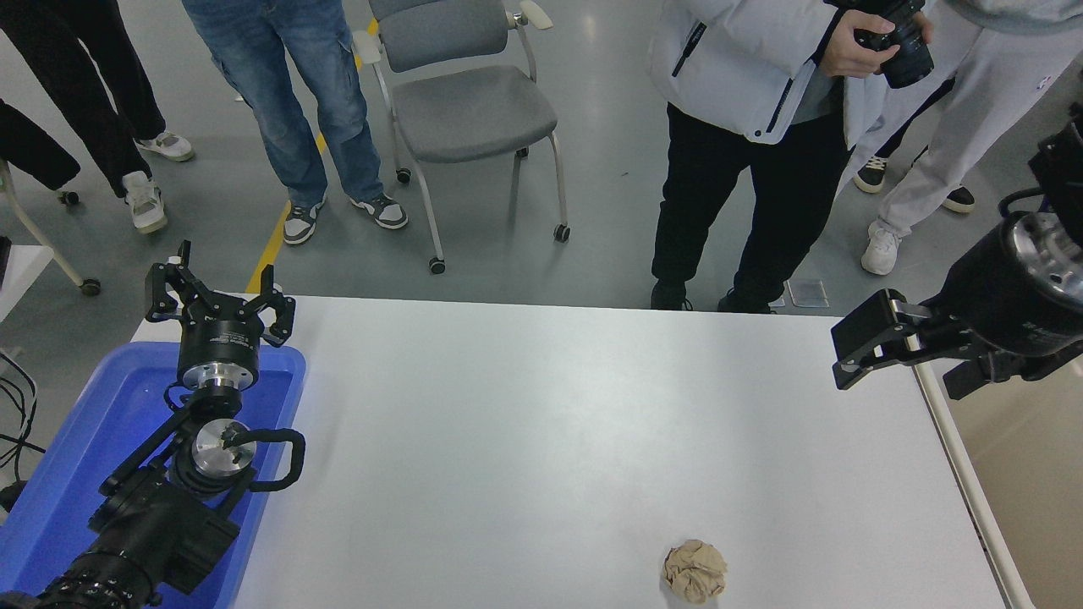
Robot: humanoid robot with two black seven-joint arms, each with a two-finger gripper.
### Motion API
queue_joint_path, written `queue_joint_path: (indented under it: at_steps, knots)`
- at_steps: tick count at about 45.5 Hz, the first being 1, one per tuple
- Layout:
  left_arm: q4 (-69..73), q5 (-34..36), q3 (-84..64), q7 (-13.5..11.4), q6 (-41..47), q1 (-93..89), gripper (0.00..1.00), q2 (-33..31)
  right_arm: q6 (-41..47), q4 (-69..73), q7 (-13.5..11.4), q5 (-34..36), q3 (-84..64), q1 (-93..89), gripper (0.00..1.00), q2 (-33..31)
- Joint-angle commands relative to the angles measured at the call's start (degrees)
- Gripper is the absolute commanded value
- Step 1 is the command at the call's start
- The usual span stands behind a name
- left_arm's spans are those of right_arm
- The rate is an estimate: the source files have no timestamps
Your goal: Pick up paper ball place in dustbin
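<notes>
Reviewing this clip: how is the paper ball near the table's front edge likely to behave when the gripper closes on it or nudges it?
The paper ball is crumpled with many creases, so it will probably squash somewhat under the right gripper rather than resist. It looks light for its size. Its lumpy shape suggests it would skid or wobble on the smooth white table rather than roll far.

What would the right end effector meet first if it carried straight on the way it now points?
The right end effector points left, over the white table near its far right corner. That line looks free; the paper ball lies well off it, near the front edge. Its height above the table is unclear.
</notes>
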Motion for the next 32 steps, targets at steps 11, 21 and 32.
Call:
queue_joint_path:
  at_steps: [11,21,32]
  knots:
    - [0.00,-0.09,-0.09,0.00,0.00,0.00,0.99,-0.04,0.05,0.00,-0.01,-0.10,0.08,-0.11,1.00,-0.27]
    - [0.00,-0.09,-0.09,0.00,0.00,0.00,0.99,-0.04,-0.12,0.00,-0.01,-0.10,0.26,-0.90,1.00,-0.36]
    - [0.00,-0.09,-0.09,0.00,0.00,0.00,0.99,-0.04,-3.02,0.00,0.08,0.16,2.89,-6.69,1.00,-0.01]
